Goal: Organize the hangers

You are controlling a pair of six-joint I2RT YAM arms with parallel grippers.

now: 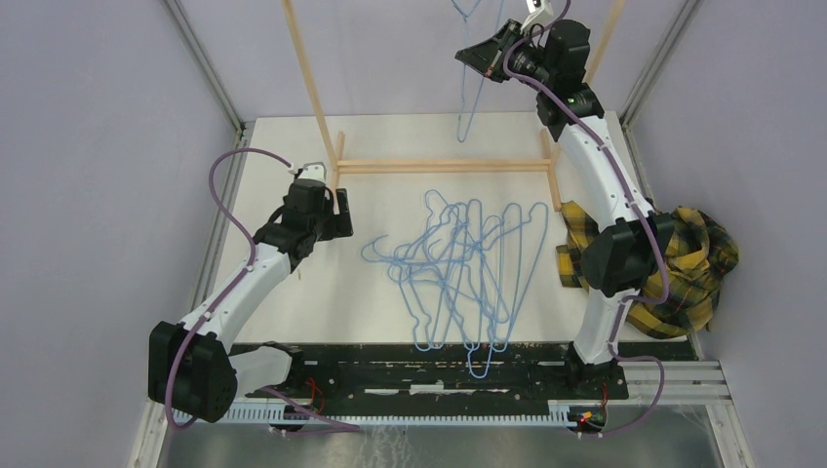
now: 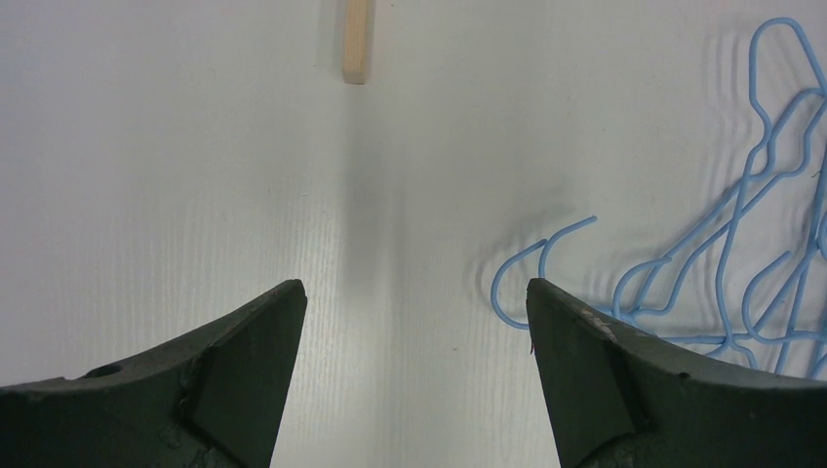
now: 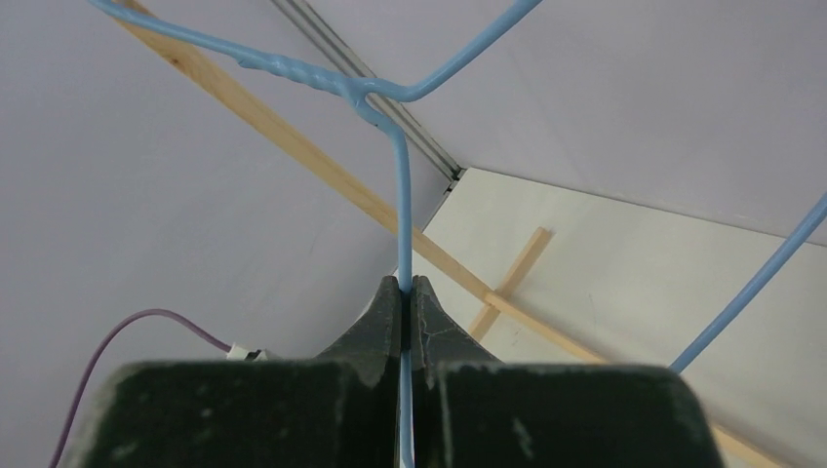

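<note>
Several light-blue wire hangers (image 1: 468, 273) lie tangled on the white table; their hooks show at the right of the left wrist view (image 2: 741, 224). My right gripper (image 1: 485, 57) is raised high at the back, shut on a side wire of one hanger (image 1: 473, 83) that dangles below it. In the right wrist view the wire (image 3: 403, 210) runs between the closed fingertips (image 3: 388, 302). My left gripper (image 2: 414, 292) is open and empty, low over bare table just left of the pile; it also shows in the top view (image 1: 336, 219).
A light wooden rack (image 1: 444, 166) stands at the back, with slanted poles (image 1: 310, 83) and a floor bar end (image 2: 358, 39). A yellow-black plaid cloth (image 1: 688, 263) lies at the right table edge. Grey walls enclose the table.
</note>
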